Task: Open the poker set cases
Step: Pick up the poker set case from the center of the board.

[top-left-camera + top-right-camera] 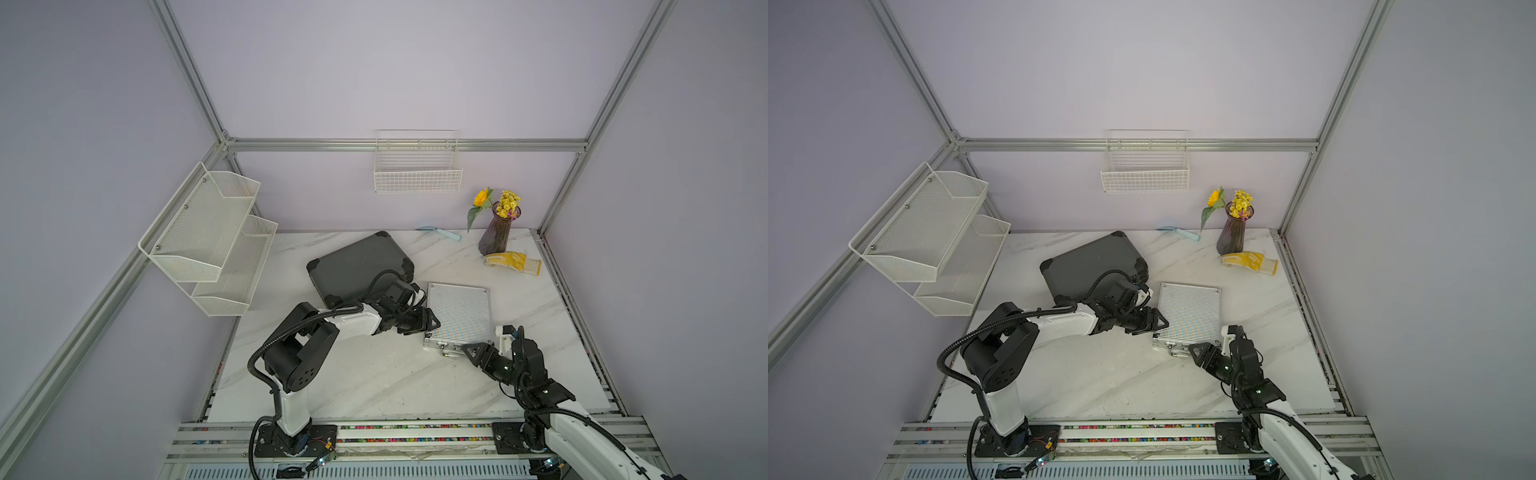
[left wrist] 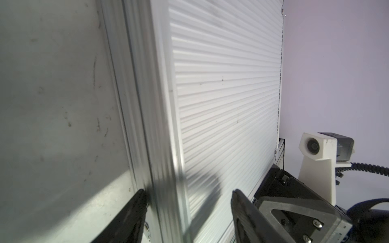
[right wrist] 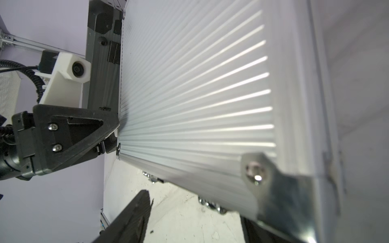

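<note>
The shut silver case (image 1: pixel 459 311), lying on the bench (image 1: pixel 374 374) beside the grey case (image 1: pixel 357 266), is being straddled at its left edge by the spread left fingers (image 2: pixel 134 214) and flanked at its front by the right fingers (image 3: pixel 130 221), whose grip cannot be told.

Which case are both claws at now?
The ribbed silver case, not the larger dark grey case: left claw at its side edge, right claw at its latch edge.
</note>
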Tool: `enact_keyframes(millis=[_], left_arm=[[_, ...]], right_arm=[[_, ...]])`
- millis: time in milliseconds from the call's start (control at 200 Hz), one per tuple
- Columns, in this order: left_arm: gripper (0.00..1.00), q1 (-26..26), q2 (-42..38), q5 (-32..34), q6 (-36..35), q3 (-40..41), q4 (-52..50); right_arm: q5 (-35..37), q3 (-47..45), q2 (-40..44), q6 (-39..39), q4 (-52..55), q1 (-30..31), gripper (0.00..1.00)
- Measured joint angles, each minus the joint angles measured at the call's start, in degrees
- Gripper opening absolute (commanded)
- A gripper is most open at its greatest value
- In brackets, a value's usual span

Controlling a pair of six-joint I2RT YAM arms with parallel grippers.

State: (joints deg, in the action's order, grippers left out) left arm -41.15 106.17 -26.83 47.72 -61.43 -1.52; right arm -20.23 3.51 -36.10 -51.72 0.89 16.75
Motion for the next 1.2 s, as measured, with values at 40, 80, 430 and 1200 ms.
enact_keyframes(millis=[40,80,430,1200], left_arm=[[0.65,0.0,0.0,0.0,0.31,0.39,0.52],[0.65,0.0,0.0,0.0,0.68,0.63,0.74],[0.64,-0.07,0.22,0.22,1.42,1.36,1.79],[0.64,-0.94,0.24,0.0,2.82,2.1,3.61]], right_arm=[[-0.24,-0.24,0.42,-0.35,0.04,0.0,0.65],[-0.37,-0.35,0.68,-0.66,0.15,0.0,0.64],[-1.31,-0.92,0.96,-3.74,0.5,0.0,0.54],[-2.75,-1.27,2.47,-5.84,1.68,0.02,0.38]])
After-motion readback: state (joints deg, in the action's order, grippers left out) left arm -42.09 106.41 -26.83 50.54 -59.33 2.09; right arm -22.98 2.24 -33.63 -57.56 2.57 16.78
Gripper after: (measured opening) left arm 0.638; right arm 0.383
